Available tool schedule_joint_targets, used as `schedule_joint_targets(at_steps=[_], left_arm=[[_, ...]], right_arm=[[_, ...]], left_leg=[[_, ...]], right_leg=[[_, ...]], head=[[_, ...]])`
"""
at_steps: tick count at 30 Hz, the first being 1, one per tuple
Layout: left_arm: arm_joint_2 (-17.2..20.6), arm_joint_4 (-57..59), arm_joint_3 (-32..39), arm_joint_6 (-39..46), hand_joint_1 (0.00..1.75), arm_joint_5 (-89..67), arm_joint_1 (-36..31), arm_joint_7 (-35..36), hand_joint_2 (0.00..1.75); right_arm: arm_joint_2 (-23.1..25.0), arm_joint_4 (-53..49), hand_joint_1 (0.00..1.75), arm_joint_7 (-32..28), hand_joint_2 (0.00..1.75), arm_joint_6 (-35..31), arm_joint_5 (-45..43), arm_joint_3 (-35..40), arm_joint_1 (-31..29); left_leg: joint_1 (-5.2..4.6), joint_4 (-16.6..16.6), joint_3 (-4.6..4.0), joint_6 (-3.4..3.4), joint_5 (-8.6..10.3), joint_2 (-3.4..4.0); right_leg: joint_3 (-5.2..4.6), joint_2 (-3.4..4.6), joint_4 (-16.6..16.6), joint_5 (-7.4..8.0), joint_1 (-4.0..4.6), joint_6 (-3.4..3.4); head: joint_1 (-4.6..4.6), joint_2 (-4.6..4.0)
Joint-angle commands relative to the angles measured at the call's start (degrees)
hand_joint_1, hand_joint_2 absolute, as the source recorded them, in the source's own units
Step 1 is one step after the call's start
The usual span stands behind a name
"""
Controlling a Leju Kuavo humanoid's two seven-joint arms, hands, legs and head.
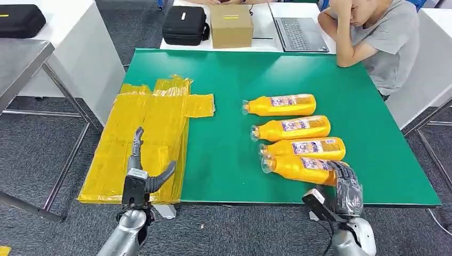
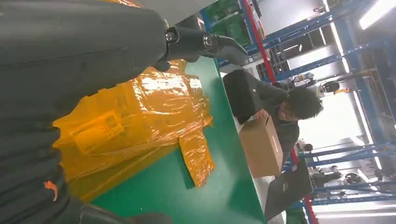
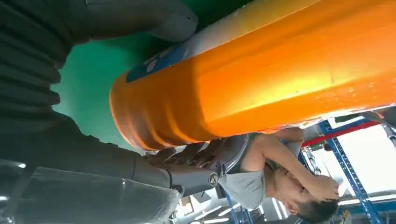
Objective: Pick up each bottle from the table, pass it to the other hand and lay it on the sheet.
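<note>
Left hand [image 1: 143, 173] hovered open over the table's near left edge, fingers spread; right hand [image 1: 345, 186] wrapped fingers around the nearest bottle [image 1: 298, 167]

No wording can be read: the labels [image 1: 292, 100] on the 4 orange bottles [image 1: 281, 105], including the one [image 1: 298, 167] under the right hand's [image 1: 346, 186] fingers [image 1: 341, 169], are too blurred.
</note>
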Motion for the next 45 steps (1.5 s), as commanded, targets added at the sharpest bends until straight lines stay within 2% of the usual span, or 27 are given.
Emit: schedule_joint_targets(at_steps=[1,6,11,19,29,34,40,45], left_arm=[[0.6,3.5,-2.3,0.6,0.0,0.8,-2.3,0.2,1.75],[-0.3,4.7,-2.9,0.1,0.0,1.1,-2.4,0.2,1.75],[-0.3,4.7,-2.9,0.1,0.0,1.1,-2.4,0.2,1.75],[-3.7,12.1,-4.2,-6.6,0.0,4.6,-4.2,0.2,1.75],[-2.3,8.5,-3.0,-6.3,0.0,6.8,-4.4,0.2,1.75],[-2.8,8.6,-2.2,-9.7,0.0,9.0,-5.8,0.2,1.75],[-3.3,9.8,-3.1,-11.6,0.0,9.4,-6.4,0.2,1.75],[-5.6,13.5,-6.1,-14.4,0.0,9.7,-10.1,0.2,1.75]], right_arm=[[-0.8,-6.3,1.75,0.0,1.75,-3.5,-8.7,8.0,3.8],[0.6,-14.7,1.75,0.0,1.75,-3.5,-10.6,6.7,6.5],[0.6,-14.7,1.75,0.0,1.75,-3.5,-10.6,6.7,6.5],[3.2,-21.6,1.75,0.0,1.75,-3.5,-12.9,5.2,7.3],[4.4,-24.9,1.75,0.0,1.75,-3.5,-14.5,5.6,8.3],[5.7,-28.2,1.75,0.0,1.75,-3.5,-19.7,8.9,8.4],[6.0,-28.6,1.75,0.0,1.75,-3.5,-20.6,10.4,8.0],[7.7,-26.0,1.75,0.0,1.75,-3.5,-22.5,13.8,4.1]], left_leg=[[0.06,0.0,0.12,-0.16,-0.1,-0.09],[0.02,0.0,-0.14,-0.1,-0.06,-0.04],[0.06,0.0,-0.16,-0.14,-0.14,0.0],[0.0,0.0,-0.34,-0.08,-0.04,-0.05],[0.04,0.0,-0.39,-0.1,-0.06,-0.03],[0.03,0.0,-0.49,-0.08,-0.02,0.01],[0.03,0.0,-0.47,-0.07,-0.01,-0.01],[0.03,0.0,-0.48,-0.08,-0.01,0.01]], right_leg=[[0.14,-0.14,0.0,-0.14,0.07,-0.14],[-0.11,-0.04,0.0,-0.08,0.03,-0.1],[-0.11,-0.01,0.1,-0.16,0.07,-0.1],[-0.29,-0.02,0.0,-0.09,0.0,-0.05],[-0.34,-0.01,0.0,-0.09,0.04,-0.06],[-0.44,0.04,0.0,-0.05,0.03,-0.03],[-0.4,0.02,0.0,-0.05,0.02,-0.02],[-0.41,0.04,0.1,-0.06,0.03,-0.03]], head=[[0.0,0.0],[-0.02,0.0],[0.0,0.0],[0.0,0.0],[-0.02,0.0],[0.0,0.0],[0.0,0.0],[0.0,0.0]])
